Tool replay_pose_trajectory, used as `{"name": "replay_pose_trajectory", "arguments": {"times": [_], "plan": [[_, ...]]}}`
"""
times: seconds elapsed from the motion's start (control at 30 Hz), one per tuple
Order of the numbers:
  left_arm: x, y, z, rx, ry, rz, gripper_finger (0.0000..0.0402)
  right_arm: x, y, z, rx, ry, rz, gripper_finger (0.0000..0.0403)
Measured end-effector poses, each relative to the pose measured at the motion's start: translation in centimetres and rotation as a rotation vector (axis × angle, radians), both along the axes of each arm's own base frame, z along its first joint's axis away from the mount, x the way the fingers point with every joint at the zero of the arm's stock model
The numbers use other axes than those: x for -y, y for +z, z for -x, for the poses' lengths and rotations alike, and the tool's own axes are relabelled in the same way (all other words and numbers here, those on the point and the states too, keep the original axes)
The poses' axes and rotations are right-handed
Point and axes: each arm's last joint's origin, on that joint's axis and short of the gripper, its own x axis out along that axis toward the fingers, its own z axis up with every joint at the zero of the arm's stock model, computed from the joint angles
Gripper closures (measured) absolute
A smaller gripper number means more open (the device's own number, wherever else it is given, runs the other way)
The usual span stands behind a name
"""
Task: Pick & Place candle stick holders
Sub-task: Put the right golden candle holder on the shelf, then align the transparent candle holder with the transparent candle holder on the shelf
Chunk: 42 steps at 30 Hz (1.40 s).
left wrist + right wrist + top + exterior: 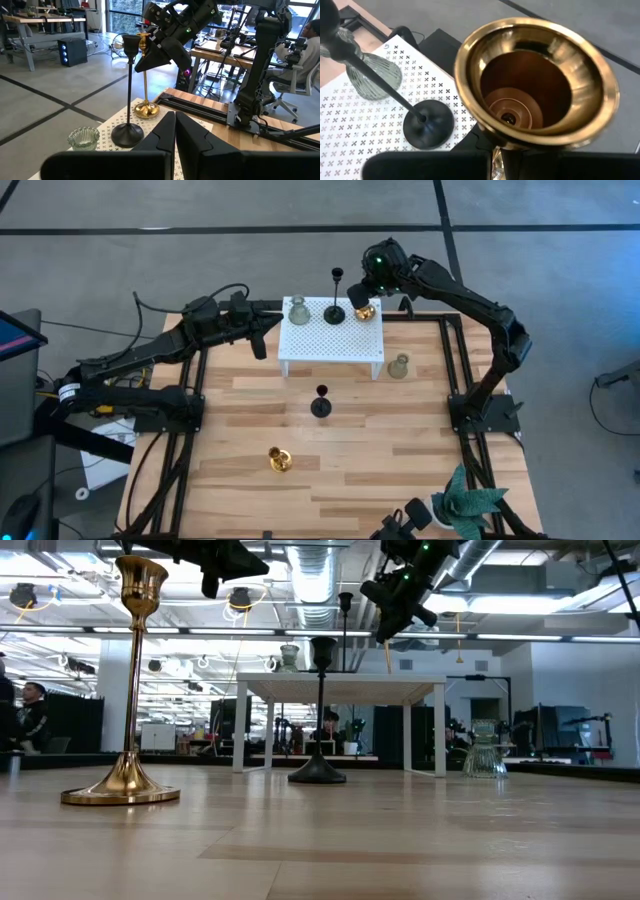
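the right gripper (pixel 372 292) stands clenched on the stem of a gold candle stick holder (pixel 364 311), its base resting on the far right corner of the white perforated stand (pixel 331 340), just beside a black candle stick holder (pixel 335 313) and a pale green glass holder (pixel 298 311). the placing step looks nearly done; next it must release and lift clear without tipping the stem. the left gripper (pixel 259 340), closed and empty, waits beside the stand's left edge.
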Motion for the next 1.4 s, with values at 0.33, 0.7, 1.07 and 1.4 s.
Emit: {"name": "replay_pose_trajectory", "arguments": {"times": [0.33, 0.7, 1.07, 1.4], "plan": [[0.0, 0.0, 0.0, 0.000, 0.000, 0.000, 0.0390, 0.1, 0.0, 0.1, -0.008, 0.003, 0.003, 0.0392], [0.0, 0.0, 0.0, 0.000, 0.000, 0.000, 0.0390, 0.1, 0.0, 0.1, -0.005, 0.003, -0.001, 0.0359], [0.0, 0.0, 0.0, 0.000, 0.000, 0.000, 0.0390, -0.7, -0.8, 0.5, -0.080, 0.051, -0.097, 0.0356], [0.0, 0.0, 0.0, 0.000, 0.000, 0.000, 0.0390, -1.0, -0.8, 0.5, -0.125, 0.115, -0.066, 0.0352]]}}
